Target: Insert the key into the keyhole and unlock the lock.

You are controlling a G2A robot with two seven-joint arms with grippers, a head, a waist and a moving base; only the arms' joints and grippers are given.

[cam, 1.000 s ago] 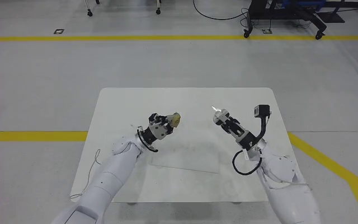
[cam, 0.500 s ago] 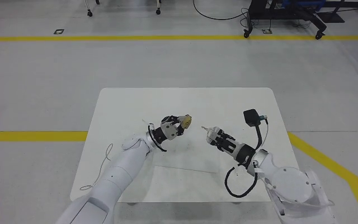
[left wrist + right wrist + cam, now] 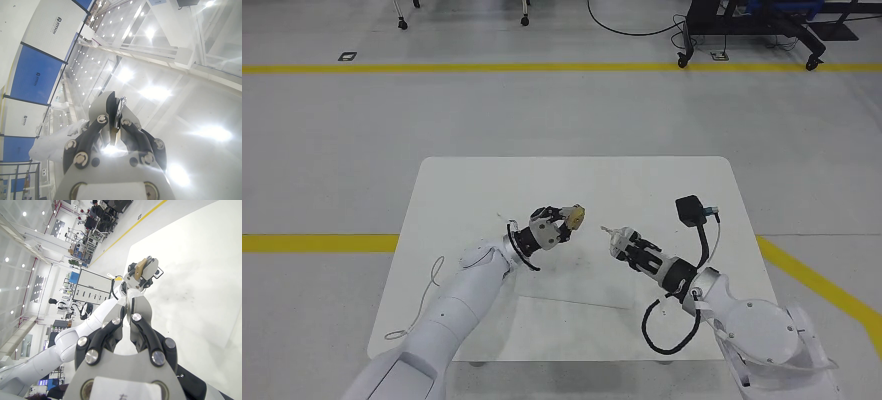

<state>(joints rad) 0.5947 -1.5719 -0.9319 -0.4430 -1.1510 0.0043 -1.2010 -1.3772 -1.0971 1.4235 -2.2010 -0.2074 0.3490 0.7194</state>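
We see the left claw (image 3: 560,222) above the middle of the white bench (image 3: 472,185), clamped on the brass lock (image 3: 575,213), whose brass end faces the other arm. Near it, and apart from the lock, the right claw (image 3: 622,240) is pinched together on the key (image 3: 607,230), with the silver tip pointing toward the lock

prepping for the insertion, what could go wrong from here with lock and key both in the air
1. The small silver key in the right gripper is apart from the brass padlock in the left gripper; slightly off line, its tip may strike bare brass rather than enter.
2. Nothing braces the padlock above the white table, so a push could twist it in that grip.
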